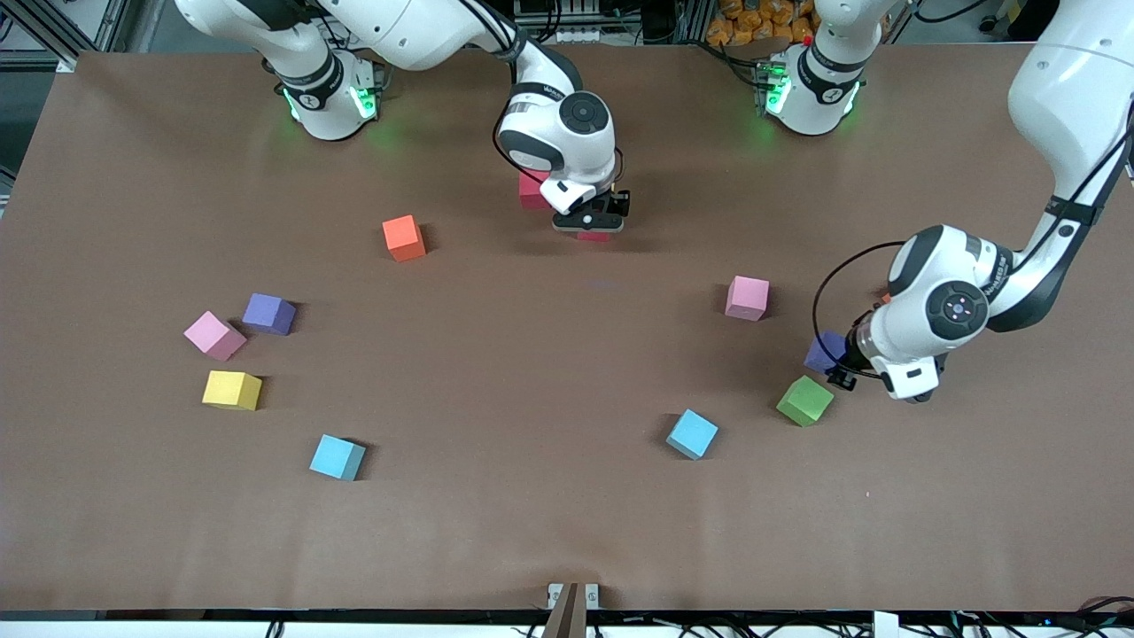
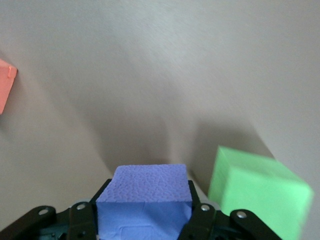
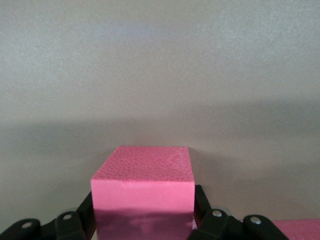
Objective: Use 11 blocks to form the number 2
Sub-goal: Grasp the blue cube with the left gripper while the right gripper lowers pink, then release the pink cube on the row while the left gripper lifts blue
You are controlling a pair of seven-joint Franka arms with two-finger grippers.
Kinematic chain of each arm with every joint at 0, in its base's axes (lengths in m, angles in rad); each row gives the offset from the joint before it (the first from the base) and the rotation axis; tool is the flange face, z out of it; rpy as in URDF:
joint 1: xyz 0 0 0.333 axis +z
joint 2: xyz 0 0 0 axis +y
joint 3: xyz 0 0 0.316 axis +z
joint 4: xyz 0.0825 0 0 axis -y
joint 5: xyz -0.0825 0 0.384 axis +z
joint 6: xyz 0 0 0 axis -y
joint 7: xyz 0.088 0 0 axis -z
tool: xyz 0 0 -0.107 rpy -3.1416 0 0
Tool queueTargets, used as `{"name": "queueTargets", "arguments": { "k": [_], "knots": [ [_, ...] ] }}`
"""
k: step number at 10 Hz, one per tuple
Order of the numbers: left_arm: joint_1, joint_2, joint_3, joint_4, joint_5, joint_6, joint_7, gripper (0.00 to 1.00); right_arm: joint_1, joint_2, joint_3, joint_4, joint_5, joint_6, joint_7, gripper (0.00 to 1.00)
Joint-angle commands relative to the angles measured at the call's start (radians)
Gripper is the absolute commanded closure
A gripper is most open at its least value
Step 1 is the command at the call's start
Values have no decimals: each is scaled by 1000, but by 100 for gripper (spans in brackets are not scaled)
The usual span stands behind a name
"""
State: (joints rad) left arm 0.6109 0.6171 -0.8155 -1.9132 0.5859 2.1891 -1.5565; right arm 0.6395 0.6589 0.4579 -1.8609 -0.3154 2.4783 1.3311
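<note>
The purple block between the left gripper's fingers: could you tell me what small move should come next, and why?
Probably lift it straight up: the left gripper is closing on the purple block, and the green block sits close beside it, so sliding sideways might knock it.

- Both arms [image 1: 1054,80] wore glossy white shells with dark grey joint bands.
- Green lights glowed on the two bases [image 1: 332,97].
- Round dark caps marked the wrist joints [image 1: 585,112].
- Black cables [image 1: 828,288] looped along the wrists.
- The grippers' black fingers [image 2: 82,217] carried silver screws [image 3: 216,213].
</note>
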Motion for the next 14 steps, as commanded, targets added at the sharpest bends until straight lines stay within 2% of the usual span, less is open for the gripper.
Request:
{"name": "queueTargets", "arguments": {
  "k": [1, 4, 6, 11, 13, 14],
  "knots": [
    [7, -46, -62, -12, 8, -31, -8, 100, 19, -10, -13, 32, 16, -9, 17, 21],
    [-25, -42, -115, 17, 9, -37, 85, 100, 11, -71, -4, 28, 33, -57, 13, 19],
    [-40, -34, -138, 26, 8, -37, 186, 100, 5, -79, -4, 31, 33, -91, 7, 18],
    [-146, -16, -148, 43, 5, -37, 315, 100, -12, -97, -2, 22, 33, -116, -46, 18],
    [-161, -13, -149, 39, -1, -37, 374, 100, -53, -177, -1, 16, 44, -238, -189, 18],
    [-163, -11, -154, 40, -1, -37, 384, 100, -82, -221, -1, 14, 88, -299, -261, 17]
  ]
}}
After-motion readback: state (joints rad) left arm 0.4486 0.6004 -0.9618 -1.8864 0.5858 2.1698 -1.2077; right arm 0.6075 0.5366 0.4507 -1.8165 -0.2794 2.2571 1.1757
